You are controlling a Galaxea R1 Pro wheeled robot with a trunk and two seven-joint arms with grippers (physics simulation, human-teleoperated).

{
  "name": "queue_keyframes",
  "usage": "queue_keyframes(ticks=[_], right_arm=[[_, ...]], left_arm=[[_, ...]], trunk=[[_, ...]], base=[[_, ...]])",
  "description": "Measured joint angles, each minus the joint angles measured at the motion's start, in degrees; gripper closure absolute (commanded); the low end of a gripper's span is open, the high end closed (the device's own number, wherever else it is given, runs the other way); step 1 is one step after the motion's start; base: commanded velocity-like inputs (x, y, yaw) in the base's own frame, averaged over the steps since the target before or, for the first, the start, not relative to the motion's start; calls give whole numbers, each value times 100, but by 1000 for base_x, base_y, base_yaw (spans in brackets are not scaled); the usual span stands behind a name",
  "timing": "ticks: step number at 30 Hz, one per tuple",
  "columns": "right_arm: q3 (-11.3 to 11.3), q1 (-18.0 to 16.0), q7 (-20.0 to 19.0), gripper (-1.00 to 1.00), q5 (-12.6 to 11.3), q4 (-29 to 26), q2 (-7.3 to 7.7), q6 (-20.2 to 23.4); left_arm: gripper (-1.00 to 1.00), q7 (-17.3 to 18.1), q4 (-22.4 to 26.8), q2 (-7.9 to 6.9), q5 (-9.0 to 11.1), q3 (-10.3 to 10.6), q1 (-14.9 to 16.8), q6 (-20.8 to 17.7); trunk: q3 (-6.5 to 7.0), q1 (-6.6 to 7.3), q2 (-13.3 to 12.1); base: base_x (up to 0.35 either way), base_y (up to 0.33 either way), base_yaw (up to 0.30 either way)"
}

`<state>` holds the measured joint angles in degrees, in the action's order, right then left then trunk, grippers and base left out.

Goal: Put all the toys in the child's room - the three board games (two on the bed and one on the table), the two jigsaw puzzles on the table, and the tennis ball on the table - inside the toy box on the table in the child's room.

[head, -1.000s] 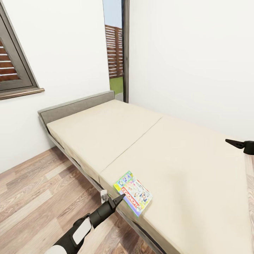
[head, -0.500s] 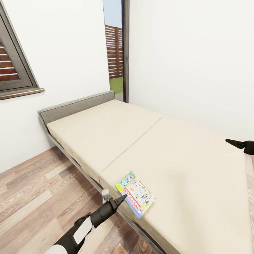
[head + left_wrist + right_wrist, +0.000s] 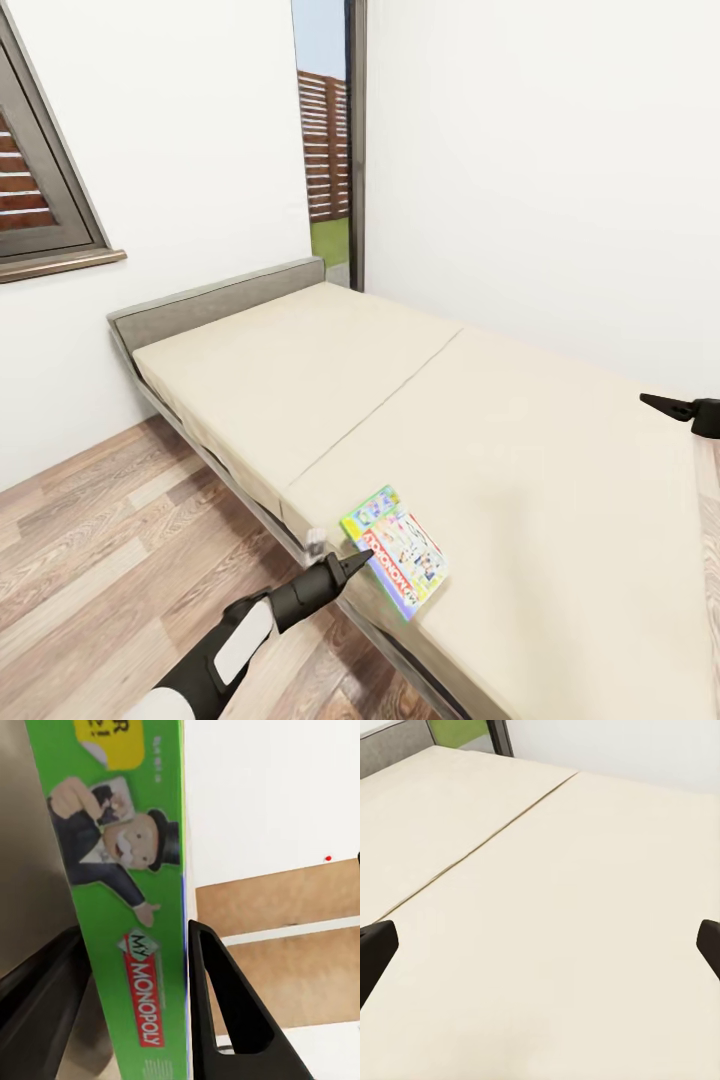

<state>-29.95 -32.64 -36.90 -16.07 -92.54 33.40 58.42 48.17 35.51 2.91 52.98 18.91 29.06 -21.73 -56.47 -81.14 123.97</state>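
Flat green-edged board game (image 3: 397, 549) with busy colourful cover.

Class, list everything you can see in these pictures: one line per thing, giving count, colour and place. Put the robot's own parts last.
Board game: one, green-edged box with a colourful printed cover, lying at the near edge of the bed; its green side is between the left gripper's fingers in the left wrist view.
Bed: one, cream mattress with a seam across it, on a grey frame with a grey headboard, along the white wall.
Window: one, dark grey frame, on the left wall.
Glazed opening: one, tall and narrow with a dark frame, behind the headboard, showing a wooden fence and grass.
Floor: wood planks, beside the bed.
Left gripper: black, at the game's near edge.
Right gripper: black, open, over the mattress.
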Motion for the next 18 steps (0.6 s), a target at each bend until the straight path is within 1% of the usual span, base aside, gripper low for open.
queue_keyframes(ticks=[2,3,5,6,8,9,10,12,13,14,15,16,17,18], right_arm=[[-2,0,-2,-100,1,0,0,-7],[-7,0,-4,-100,6,0,0,-67],[-9,0,-5,-100,8,0,0,-141],[-11,0,-4,-100,10,0,0,-200],[-10,0,-3,-100,9,0,0,-236],[-11,0,-3,-100,9,0,0,-249],[-16,0,-5,-100,8,0,0,-254],[-17,0,-7,-100,8,0,0,-255],[-6,0,-8,-100,8,0,0,-255],[-3,0,-9,-100,7,0,0,-255],[-4,0,-9,-100,8,0,0,-255],[0,0,-8,-100,6,0,-3,-238],[1,0,-6,-100,5,0,-3,-236],[2,0,-5,-100,5,0,-3,-233]], left_arm=[[100,-87,74,6,-8,23,0,-13],[100,-230,235,8,-60,38,2,26],[100,-355,410,12,-64,47,18,-10],[100,-533,611,24,-58,51,39,-121],[100,-785,851,44,-68,54,53,-253],[100,-1068,1094,63,-55,54,66,-366],[100,-1458,1417,79,-40,68,92,-470],[100,-1663,1599,85,-67,106,129,-508],[100,-1916,1774,95,-141,235,328,-555],[100,-1969,1824,98,-57,274,394,-610],[100,-2033,1887,105,-104,356,445,-688],[100,-2802,2647,90,-95,497,233,-877],[100,-3009,2876,74,-69,506,160,-918],[100,-3345,3307,42,-44,506,23,-1058]], trunk=[[0,0,0],[0,0,0],[-1,0,0],[0,0,0],[0,0,0],[0,0,0],[0,0,0],[0,0,0],[0,-1,-1],[0,0,0],[0,0,0],[-1,0,0],[-1,0,0],[-1,0,0]], base=[[0,0,0],[0,0,0],[0,0,0],[0,0,0],[0,0,0],[0,0,0],[0,0,0],[0,0,0],[0,0,0],[0,0,0],[0,0,-48],[0,0,-61],[0,0,-112],[0,0,-147]])
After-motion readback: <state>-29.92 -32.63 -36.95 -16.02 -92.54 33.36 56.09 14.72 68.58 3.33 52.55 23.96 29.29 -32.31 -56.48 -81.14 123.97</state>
